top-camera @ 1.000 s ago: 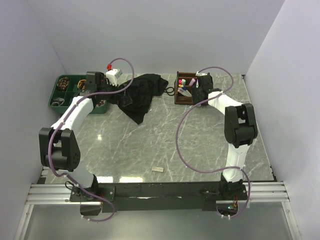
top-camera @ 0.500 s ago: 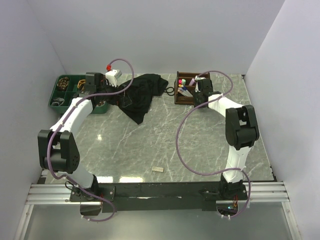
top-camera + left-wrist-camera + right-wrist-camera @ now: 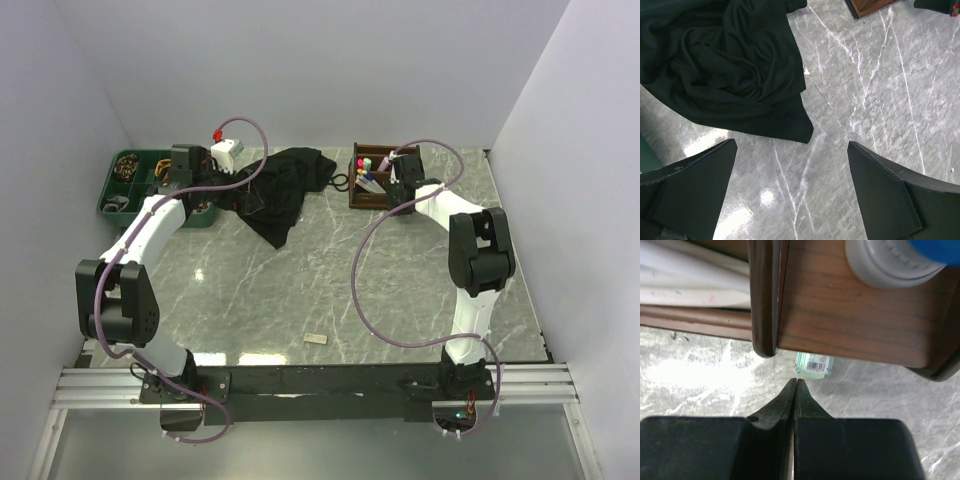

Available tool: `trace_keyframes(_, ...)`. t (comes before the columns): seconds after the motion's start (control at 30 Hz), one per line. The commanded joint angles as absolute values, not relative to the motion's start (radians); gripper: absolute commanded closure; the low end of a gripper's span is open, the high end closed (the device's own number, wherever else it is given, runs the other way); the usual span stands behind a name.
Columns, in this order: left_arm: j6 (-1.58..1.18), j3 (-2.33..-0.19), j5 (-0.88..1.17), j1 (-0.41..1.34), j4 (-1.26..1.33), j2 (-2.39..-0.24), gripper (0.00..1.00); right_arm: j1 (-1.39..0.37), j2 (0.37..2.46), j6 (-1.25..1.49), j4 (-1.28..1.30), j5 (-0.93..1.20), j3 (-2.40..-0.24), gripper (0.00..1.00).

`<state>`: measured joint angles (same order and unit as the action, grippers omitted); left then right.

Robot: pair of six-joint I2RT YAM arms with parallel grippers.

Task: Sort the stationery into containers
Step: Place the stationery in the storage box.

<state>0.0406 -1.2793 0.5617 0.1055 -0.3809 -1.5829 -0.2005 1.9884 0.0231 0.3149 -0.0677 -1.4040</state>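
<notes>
The brown wooden organiser point(image 3: 366, 195) stands at the back right with pens and pink and green highlighters point(image 3: 368, 166) upright in it. My right gripper point(image 3: 398, 192) is beside its near right corner. In the right wrist view this gripper point(image 3: 796, 382) is shut on nothing, just short of the organiser's wall point(image 3: 855, 325). A pale green barcoded piece point(image 3: 813, 364) lies on the table by that wall, and a blue-capped piece point(image 3: 900, 260) sits above. The green tray point(image 3: 108, 209) is at the back left, with my left gripper point(image 3: 200, 190) open by it. A small grey eraser point(image 3: 316, 339) lies near the front.
A large black cloth point(image 3: 282, 190) is heaped between the tray and the organiser; the left wrist view shows it point(image 3: 730, 65) just beyond the open fingers point(image 3: 695, 190). A white box with a red top point(image 3: 226, 150) is part of my left gripper's wrist. Purple cables loop over both arms.
My right gripper's jaws have gone from open to shut with nothing between them, and its wrist has shifted slightly by the organiser. The left arm has hardly moved.
</notes>
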Motion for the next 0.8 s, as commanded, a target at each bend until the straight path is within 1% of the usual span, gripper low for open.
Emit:
trace_keyframes(0.0,0.04,-1.304,0.571,0.109,-0.362,-1.574,0.0,-0.204,1.994,0.02,0.344,-0.069,-1.457,1.0)
trace_keyframes(0.23,0.038,-1.312,0.569,0.109,-0.36,-1.586,0.0,-0.206,2.036,0.011,0.348,-0.107,-1.503,1.0)
trace_keyframes(0.53,0.04,-1.316,0.571,0.109,-0.367,-1.589,0.01,-0.206,2.134,-0.017,0.405,-0.103,-1.687,1.0)
trace_keyframes(0.63,0.04,-1.31,0.572,0.109,-0.368,-1.58,0.01,-0.206,2.086,-0.002,0.446,-0.061,-1.669,1.0)
trace_keyframes(0.77,0.034,-1.307,0.58,0.11,-0.362,-1.569,0.0,-0.207,1.955,0.058,0.489,0.032,-1.553,1.0)
